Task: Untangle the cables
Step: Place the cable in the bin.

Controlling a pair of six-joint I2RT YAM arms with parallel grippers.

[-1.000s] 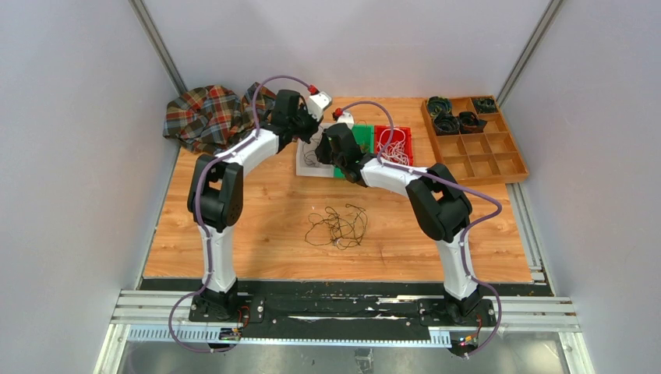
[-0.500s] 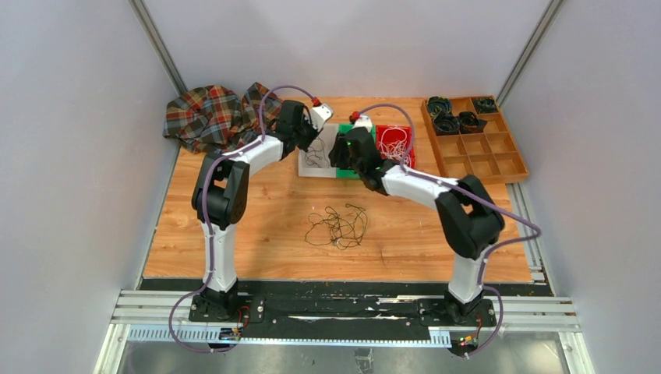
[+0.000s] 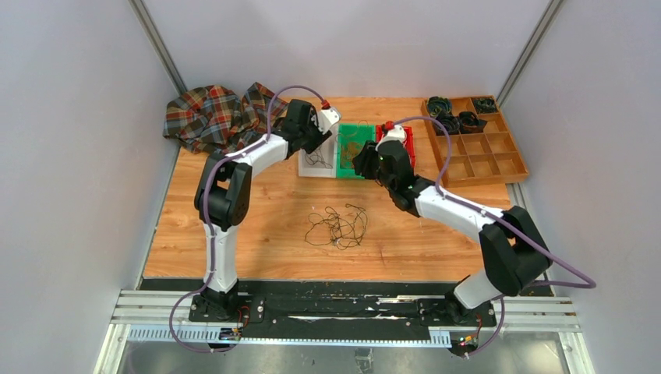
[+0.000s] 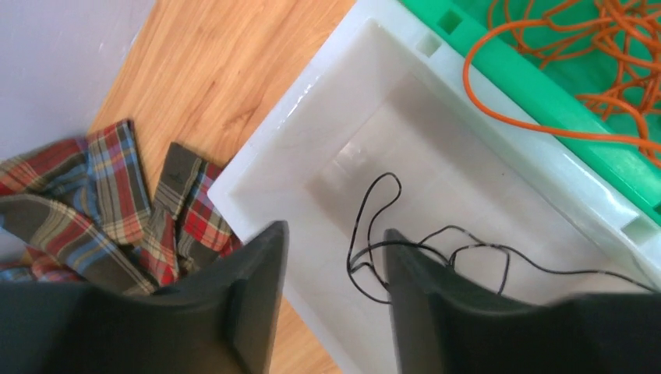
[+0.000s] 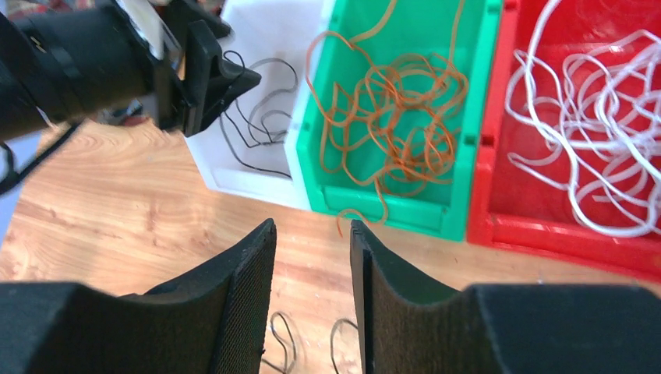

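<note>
Right arm [image 3: 448, 209] has swung right; between picks, left fingers [image 4: 249, 304] and right fingers [image 5: 238, 308] gape empty, so the mid-frame black tangle [image 3: 337, 226] likely needs grasping next.

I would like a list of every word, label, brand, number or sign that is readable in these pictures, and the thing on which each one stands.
There is no readable text in any view.
The white bin, the green bin and the red bin show no label or print.
The tray and the cloth carry no marking either.
</note>
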